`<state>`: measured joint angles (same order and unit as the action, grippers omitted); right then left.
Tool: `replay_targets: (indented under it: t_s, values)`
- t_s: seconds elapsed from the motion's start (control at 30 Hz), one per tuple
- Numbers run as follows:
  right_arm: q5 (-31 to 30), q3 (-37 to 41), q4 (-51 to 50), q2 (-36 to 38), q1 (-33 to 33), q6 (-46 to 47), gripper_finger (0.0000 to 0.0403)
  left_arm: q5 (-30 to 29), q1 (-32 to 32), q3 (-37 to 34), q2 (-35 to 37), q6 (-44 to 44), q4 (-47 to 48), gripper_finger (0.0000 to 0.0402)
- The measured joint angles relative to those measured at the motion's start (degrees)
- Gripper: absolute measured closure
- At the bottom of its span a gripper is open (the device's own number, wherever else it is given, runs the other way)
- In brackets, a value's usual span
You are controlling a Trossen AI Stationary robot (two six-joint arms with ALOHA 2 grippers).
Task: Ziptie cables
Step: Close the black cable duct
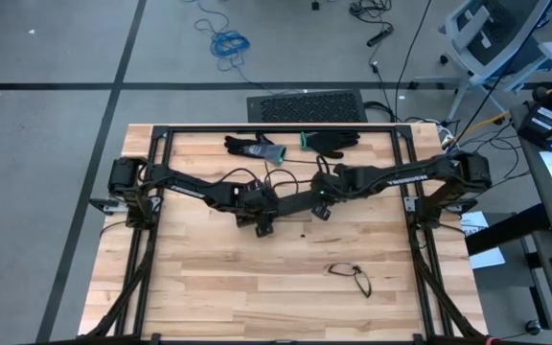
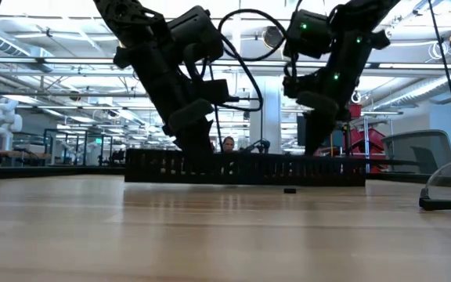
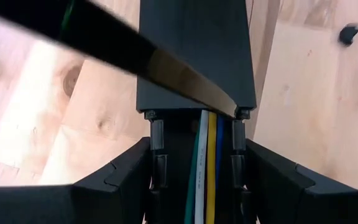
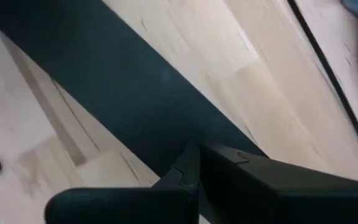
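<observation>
A long black slotted duct (image 2: 245, 168) lies on the wooden table between my two arms. Thin cables (image 3: 207, 168), green, white, yellow and blue, lie along its open channel and run under its closed cover (image 3: 194, 56). My left gripper (image 3: 197, 149) (image 1: 262, 227) stands astride the duct's open part. My right gripper's shut fingers reach slantwise above the duct, their narrow end by one wall. My right gripper (image 4: 194, 165) (image 1: 322, 213) is shut just above a dark band of the duct (image 4: 104, 93). My left gripper holds the duct by its two slotted side walls (image 3: 157, 149), one finger outside each wall, beside the edge of the cover. The fingers slant down from the table's left and lie across the duct. The duct rests on the table. Whether my right gripper touches the duct, I cannot tell.
Two dark gloves (image 1: 257, 149) (image 1: 333, 142) lie at the table's far edge. A pair of glasses (image 1: 351, 278) sits toward the near right. A small black piece (image 1: 302, 231) (image 3: 350, 32) lies on the wood close to the grippers. Black frame rails (image 1: 151, 192) border the table.
</observation>
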<state>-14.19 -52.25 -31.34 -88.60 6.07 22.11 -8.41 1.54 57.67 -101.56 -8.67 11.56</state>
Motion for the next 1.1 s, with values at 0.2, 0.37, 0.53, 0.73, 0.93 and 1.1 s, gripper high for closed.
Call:
replay_targets:
  t_s: [0.2,0.37,0.53,0.73,0.93,1.1]
  values:
    - [1.6,1.6,9.4,-3.2,-0.2,1.1,0.0403,-0.2,0.0,0.0,0.0,0.0,0.8,0.0178]
    - [2.8,1.6,16.8,-6.8,-1.1,2.3,0.0403,-0.5,0.0,0.0,0.0,-0.1,0.8,0.0178]
    - [4.1,1.6,24.2,-9.8,-1.7,5.3,0.0403,-0.6,0.0,-0.1,0.0,0.0,1.3,0.0178]
    - [6.6,1.6,31.3,-12.7,-2.6,8.7,0.0403,-0.7,0.0,-0.1,0.0,-0.2,1.7,0.0178]
    - [7.1,1.8,33.6,-12.9,-2.8,9.4,0.0403,-0.7,-0.1,0.0,0.0,-0.9,1.8,0.0178]
    - [7.2,1.8,34.0,-13.0,-2.8,9.8,0.0403,-0.5,0.1,0.0,0.0,-1.4,1.6,0.0175]
